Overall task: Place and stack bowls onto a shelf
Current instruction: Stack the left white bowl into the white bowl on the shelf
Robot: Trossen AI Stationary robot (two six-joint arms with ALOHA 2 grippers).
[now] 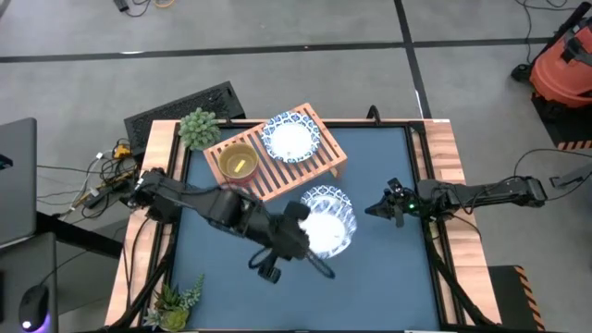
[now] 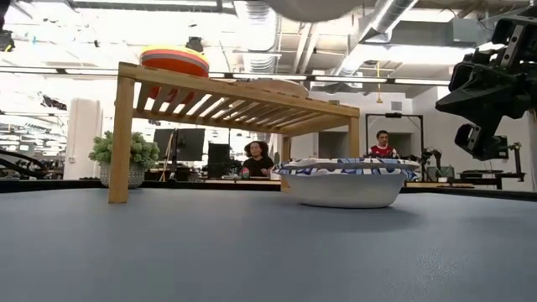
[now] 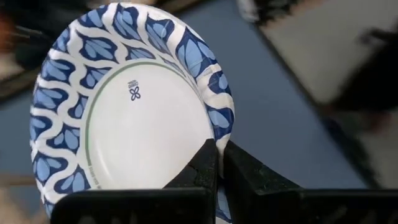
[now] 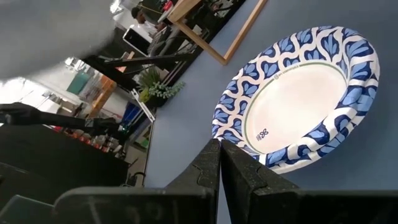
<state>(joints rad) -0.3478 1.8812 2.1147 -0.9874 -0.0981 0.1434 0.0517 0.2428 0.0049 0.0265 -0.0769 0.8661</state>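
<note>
The light-wood slatted shelf (image 1: 319,165) (image 2: 243,96) stands at the table's far middle. On it sit a stack of small bowls with yellow on top (image 1: 238,164) (image 2: 174,59) and a white blue-rimmed bowl (image 1: 290,137). A second white bowl (image 1: 328,200) (image 2: 344,180) (image 4: 298,93) rests on its base on the blue table in front of the shelf. My left gripper (image 1: 310,231) (image 3: 219,146) is shut on a third white bowl (image 3: 130,112) (image 1: 333,239), blurred, above the table bowl's near side. My right gripper (image 1: 373,211) (image 4: 219,144) hovers nearly shut to the right of the table bowl. My left gripper pinches the white bowl's patterned rim (image 3: 217,127) between its two fingers, one finger (image 3: 202,165) over the inside and the other (image 3: 249,177) on the outside. The bowl is lifted clear of the table and stands out beyond the fingertips.
A potted plant (image 1: 199,128) stands by the shelf's left end and another (image 1: 176,301) at the near left corner. A black slab (image 1: 185,104) lies beyond the far left corner. Wooden borders (image 1: 444,148) frame the blue mat. People (image 2: 252,158) sit in the room beyond.
</note>
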